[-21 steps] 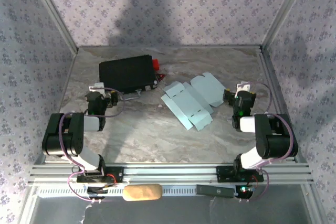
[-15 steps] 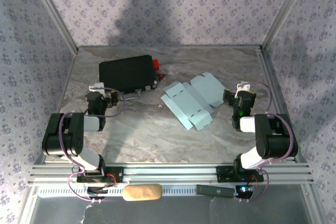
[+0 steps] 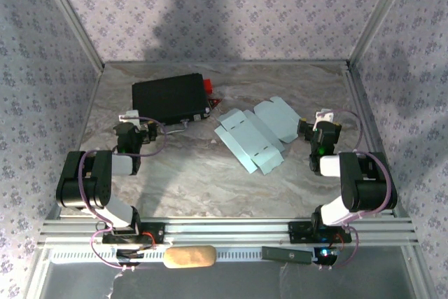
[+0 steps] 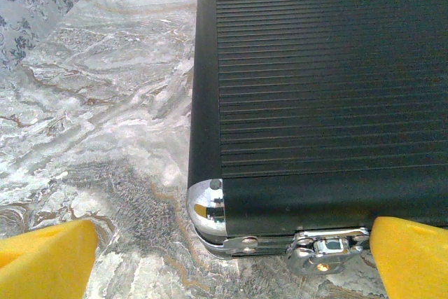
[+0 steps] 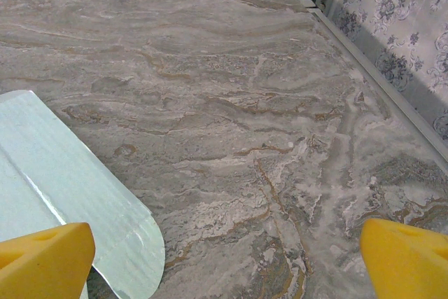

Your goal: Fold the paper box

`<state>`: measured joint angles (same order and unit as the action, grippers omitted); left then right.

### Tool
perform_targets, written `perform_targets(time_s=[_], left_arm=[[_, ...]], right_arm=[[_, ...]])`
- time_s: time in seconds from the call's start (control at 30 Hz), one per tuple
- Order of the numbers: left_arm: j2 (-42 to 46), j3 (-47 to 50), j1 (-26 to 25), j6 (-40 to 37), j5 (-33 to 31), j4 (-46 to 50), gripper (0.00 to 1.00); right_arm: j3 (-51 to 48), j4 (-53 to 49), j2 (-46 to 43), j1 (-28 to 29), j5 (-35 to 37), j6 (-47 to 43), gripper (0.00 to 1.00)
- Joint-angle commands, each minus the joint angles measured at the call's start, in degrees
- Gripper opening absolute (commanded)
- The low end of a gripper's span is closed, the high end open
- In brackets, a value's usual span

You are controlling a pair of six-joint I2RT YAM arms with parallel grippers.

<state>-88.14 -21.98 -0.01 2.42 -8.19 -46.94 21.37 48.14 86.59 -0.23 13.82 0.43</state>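
On the marbled table [image 3: 210, 180], a little right of centre: the paper box [image 3: 253, 136], pale blue. Lies flat as an unfolded die-cut sheet, flaps spread, set at a slant. Sits well apart from the left gripper [image 3: 130, 125] and just beside the right gripper [image 3: 316, 128], not touching it as far as can be told. Shows in the right wrist view as one rounded flap [image 5: 70, 180] at the lower left, flat on the marble, close by the left yellow pad [image 5: 42, 260]. At the right gripper [image 5: 224, 260]: spread wide, nothing between the pads (bare marble there). At the left gripper [image 4: 224, 264]: likewise spread wide, gripping nothing, facing the near edge of the black case [image 4: 322, 89], with its chrome corner [image 4: 208, 204] and latch [image 4: 325, 246] between the two yellow pads. At the back left of the table: the black case [image 3: 170, 98] again, one end [image 3: 208, 87] toward the sheet, near it but apart.
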Motion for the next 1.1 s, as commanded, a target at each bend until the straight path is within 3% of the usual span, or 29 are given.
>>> perform_targets(time_s=[0.0,0.07,0.13,0.2,0.3,0.37,0.4,0.47,0.53,0.6,0.67,0.8,1.07], left_arm=[[2.7,1.5,-1.2,-0.4,-3.1,-3.5,1.0],[7.5,2.8,-4.9,-2.7,-9.6,-2.9,1.0],[14.6,-0.6,-8.6,-4.3,-13.6,8.1,1.0],[21.4,-5.9,-9.5,0.8,-14.5,21.7,1.0],[29.2,-17.1,-9.3,22.4,-16.8,45.7,1.0],[32.7,-21.7,-8.3,38.0,-12.9,57.7,1.0],[33.6,-21.6,-7.2,41.3,-7.6,57.9,1.0],[34.5,-20.6,-5.1,45.8,9.4,53.3,0.98],[33.2,-22.1,-8.8,49.1,14.5,56.4,0.88],[31.5,-23.3,-17.7,50.6,11.2,62.7,0.85],[29.5,-21.8,-28.1,53.8,6.4,64.0,0.84],[21.6,-15.2,-41.9,61.0,3.8,50.7,0.84],[0.6,-16.7,-50.0,65.3,8.4,30.7,0.78]], right_arm=[[-0.6,-1.6,-2.4,-0.3,-0.3,0.9,0.99],[-0.1,-5.6,-6.7,1.7,5.2,0.6,0.99],[3.5,-18.3,-13.9,3.4,8.2,2.8,0.99],[5.9,-24.6,-21.3,6.0,8.4,2.3,0.99],[12.4,-37.5,-35.0,10.5,8.7,5.5,0.99],[20.9,-55.6,-40.1,9.9,8.1,22.0,0.99],[24.2,-63.3,-40.9,9.0,6.6,28.7,0.99],[27.1,-73.8,-42.1,7.3,0.6,40.2,0.99],[27.2,-73.5,-42.9,4.9,-10.3,37.7,0.98],[27.1,-76.8,-42.6,5.4,-17.5,37.4,0.95],[25.6,-79.4,-42.1,8.4,-19.1,38.0,0.84],[22.4,-79.4,-38.4,14.4,-19.0,37.8,0.78],[18.7,-70.2,-22.6,16.1,-27.4,38.2,0.73]])
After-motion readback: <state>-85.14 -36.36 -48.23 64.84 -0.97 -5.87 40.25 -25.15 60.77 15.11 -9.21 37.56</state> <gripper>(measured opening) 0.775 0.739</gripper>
